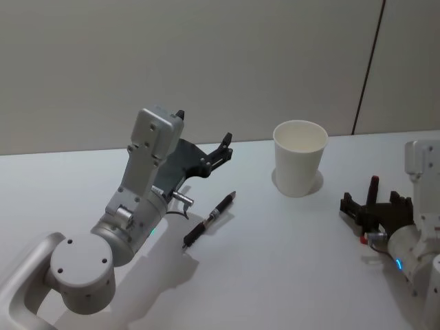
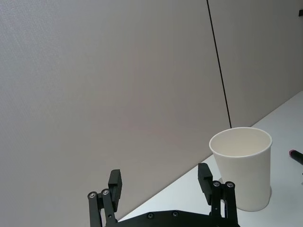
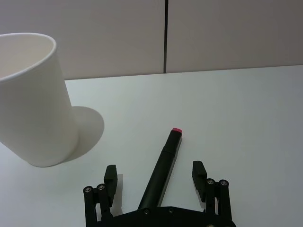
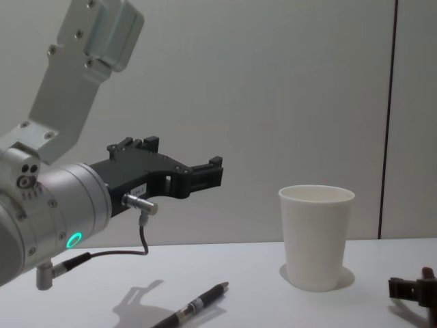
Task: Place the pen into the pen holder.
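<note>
On the white table (image 1: 275,275) the pen holder (image 1: 300,165), a white paper cup, is standing upright toward the far edge. Left of it and nearer the robot, a black pen (image 1: 210,220) is lying slantwise on the surface, well apart from the cup.

The left gripper (image 2: 161,182) is hovering behind that pen, fingers spread wide and gripping nothing. The chest view is showing it well clear of the tabletop, a height the head view is leaving unclear.

The right gripper (image 3: 154,171) is sitting low at the table's right side, pointing toward the back wall. Its own wrist view is giving what the head view is not. A red-tipped pen (image 3: 166,158) is lying between its spread fingers (image 3: 110,176) with a gap on either side, so neither finger is touching it. The left wrist view is catching that pen's red tip near the cup, apart from it.
</note>
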`<state>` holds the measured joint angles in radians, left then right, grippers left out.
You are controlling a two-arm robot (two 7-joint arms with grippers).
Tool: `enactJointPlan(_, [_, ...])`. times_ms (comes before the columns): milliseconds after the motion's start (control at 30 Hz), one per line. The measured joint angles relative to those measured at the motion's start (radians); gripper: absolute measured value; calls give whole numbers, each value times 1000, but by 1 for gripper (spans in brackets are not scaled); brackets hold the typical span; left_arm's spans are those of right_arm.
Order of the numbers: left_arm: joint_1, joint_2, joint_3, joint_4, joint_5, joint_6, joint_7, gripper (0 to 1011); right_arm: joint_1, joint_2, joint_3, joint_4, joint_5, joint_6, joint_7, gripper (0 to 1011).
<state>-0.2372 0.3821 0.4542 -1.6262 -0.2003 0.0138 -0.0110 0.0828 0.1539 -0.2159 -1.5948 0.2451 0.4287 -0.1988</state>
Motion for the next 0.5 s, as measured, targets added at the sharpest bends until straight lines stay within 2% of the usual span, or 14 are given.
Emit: enactJointPlan(500, [0, 0, 0, 0, 0, 0, 0, 1001, 3, -14, 4, 2, -11, 24, -19, 1001])
